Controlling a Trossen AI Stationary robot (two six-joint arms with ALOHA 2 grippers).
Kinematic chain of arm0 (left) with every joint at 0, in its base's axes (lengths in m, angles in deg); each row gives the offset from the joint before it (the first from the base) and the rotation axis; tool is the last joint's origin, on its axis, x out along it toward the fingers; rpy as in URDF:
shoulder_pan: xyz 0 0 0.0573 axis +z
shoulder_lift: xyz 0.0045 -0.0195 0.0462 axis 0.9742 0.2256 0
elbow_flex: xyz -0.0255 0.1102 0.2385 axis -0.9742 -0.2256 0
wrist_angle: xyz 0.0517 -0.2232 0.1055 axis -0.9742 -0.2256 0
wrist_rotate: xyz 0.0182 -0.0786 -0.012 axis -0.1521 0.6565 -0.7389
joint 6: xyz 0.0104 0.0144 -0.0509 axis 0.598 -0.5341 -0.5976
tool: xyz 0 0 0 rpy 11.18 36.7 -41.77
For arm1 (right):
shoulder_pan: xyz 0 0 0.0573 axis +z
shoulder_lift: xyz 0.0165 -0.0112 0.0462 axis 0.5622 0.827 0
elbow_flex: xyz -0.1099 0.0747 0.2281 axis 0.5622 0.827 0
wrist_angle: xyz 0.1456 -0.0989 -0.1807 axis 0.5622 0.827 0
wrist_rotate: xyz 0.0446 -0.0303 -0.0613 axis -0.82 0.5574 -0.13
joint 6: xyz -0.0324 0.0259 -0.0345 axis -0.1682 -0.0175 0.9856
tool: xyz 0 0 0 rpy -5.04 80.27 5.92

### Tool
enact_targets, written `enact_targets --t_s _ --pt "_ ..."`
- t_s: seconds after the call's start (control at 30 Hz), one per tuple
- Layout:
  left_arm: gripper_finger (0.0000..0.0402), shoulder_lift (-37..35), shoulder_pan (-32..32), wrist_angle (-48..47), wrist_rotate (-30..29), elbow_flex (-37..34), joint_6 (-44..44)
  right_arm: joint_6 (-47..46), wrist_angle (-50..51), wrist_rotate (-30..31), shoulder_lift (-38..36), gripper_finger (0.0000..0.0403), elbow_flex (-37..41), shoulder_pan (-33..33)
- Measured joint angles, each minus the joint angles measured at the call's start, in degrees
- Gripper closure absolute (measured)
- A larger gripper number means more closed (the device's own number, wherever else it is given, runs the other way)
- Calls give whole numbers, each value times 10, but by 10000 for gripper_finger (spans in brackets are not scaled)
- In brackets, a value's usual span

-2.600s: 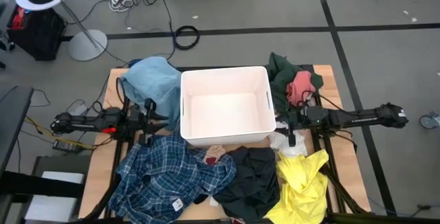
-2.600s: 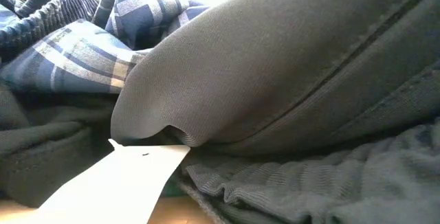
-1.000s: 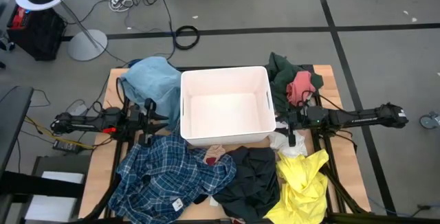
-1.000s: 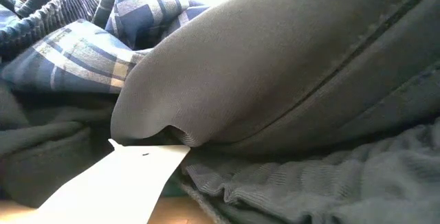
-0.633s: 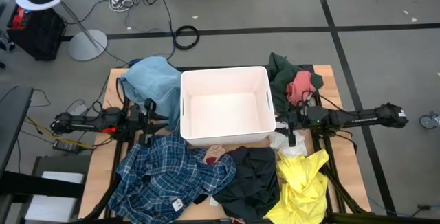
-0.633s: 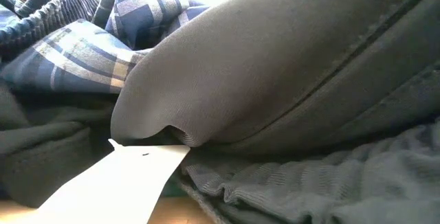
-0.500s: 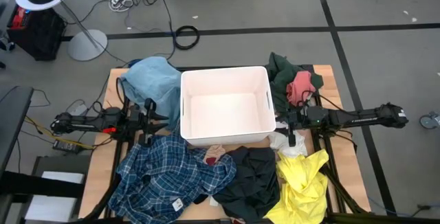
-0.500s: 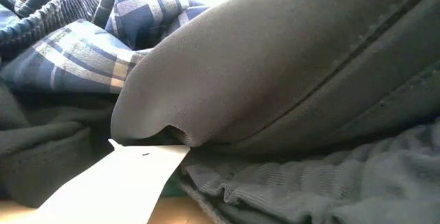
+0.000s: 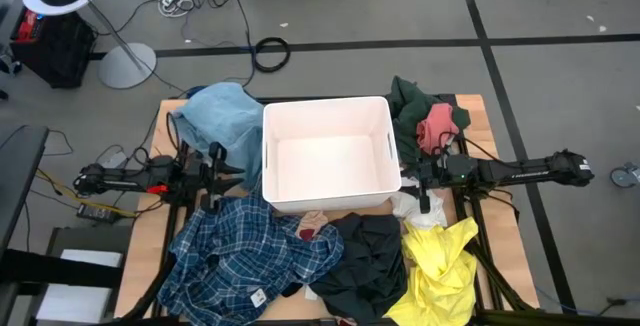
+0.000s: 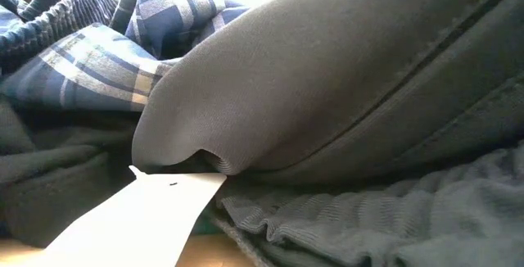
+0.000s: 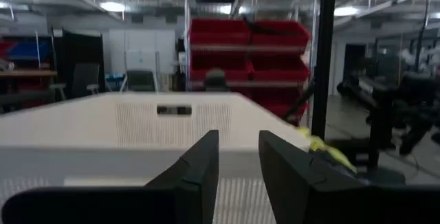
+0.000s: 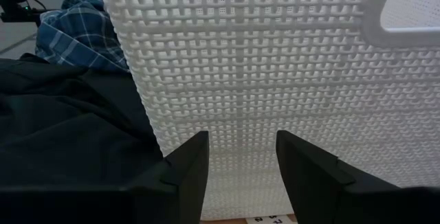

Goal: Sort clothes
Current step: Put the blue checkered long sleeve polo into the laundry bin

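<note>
- The low view is filled by a black garment and a blue plaid shirt.
- At least eight clothes are counted around the white bin.
- The left gripper and right gripper are parted narrowly, empty.

Overhead lighting was even, shadows soft. The low view was blocked by close, blurred cloth, with glare blown out behind it. The left wrist view was soft; ceiling lamps glared.
</note>
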Motion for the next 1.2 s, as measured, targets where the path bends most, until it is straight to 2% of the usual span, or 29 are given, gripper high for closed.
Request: enact_targets --t_s 0.27,0.4,0.53,0.73,0.87,1.2 --pt "291 0 0 49 -3 0 0 0 0 0 0 231 0 0" --pt "291 0 0 45 -64 0 -1 0 0 0 0 231 0 0" --pt "291 0 1 -16 -100 16 1 0 0 0 0 231 0 0" --pt "291 12 0 -168 -98 103 -23 0 0 0 0 231 0 0" --pt "291 49 0 -219 -92 168 -32 0 0 0 0 231 0 0" --pt "291 241 -14 -421 -58 366 -93 0 0 0 0 231 0 0"
